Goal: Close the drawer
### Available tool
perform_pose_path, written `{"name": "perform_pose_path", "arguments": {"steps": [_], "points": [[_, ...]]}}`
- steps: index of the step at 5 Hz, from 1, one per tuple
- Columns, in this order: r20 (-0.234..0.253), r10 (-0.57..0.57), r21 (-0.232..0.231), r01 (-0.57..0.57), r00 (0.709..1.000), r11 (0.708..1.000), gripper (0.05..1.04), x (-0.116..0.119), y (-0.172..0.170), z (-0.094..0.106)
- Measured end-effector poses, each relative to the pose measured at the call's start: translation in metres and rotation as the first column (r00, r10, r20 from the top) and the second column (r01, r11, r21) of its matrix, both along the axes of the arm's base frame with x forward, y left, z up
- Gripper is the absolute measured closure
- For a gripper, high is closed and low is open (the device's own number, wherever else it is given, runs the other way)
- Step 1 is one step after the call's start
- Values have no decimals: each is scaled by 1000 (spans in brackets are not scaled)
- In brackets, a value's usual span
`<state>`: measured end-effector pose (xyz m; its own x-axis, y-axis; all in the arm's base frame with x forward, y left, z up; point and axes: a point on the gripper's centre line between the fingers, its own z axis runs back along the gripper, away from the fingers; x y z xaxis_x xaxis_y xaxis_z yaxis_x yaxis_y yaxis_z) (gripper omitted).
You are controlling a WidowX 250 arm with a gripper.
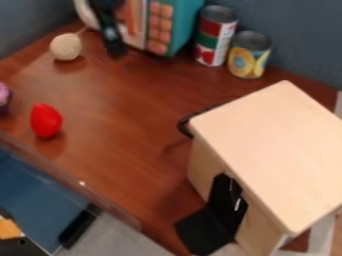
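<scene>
The gripper (115, 46) hangs at the upper left, in front of the teal and orange toy box and well away from the cabinet. A light wooden cabinet (270, 150) stands at the right, turned at an angle. From its upper-left side juts a dark curved handle (184, 126), close to the cabinet's top corner. The drawer front is hidden on the side turned away, so how far it stands out cannot be told.
A black angled bracket (208, 225) stands against the cabinet's lower-left side. Two cans (216, 36) (250, 54) and the toy box (175, 25) stand along the back. A beige ball (66, 47), a red object (46, 121) and a purple item (3, 97) sit at the left.
</scene>
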<state>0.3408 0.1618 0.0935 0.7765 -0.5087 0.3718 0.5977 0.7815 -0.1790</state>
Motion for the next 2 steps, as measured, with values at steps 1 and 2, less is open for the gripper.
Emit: {"name": "perform_pose_path", "arguments": {"steps": [1,2], "points": [[-11,231,25,-231,973,973,83,-35,-16,32],[28,319,152,-320,947,935,83,-62,-59,33]]}}
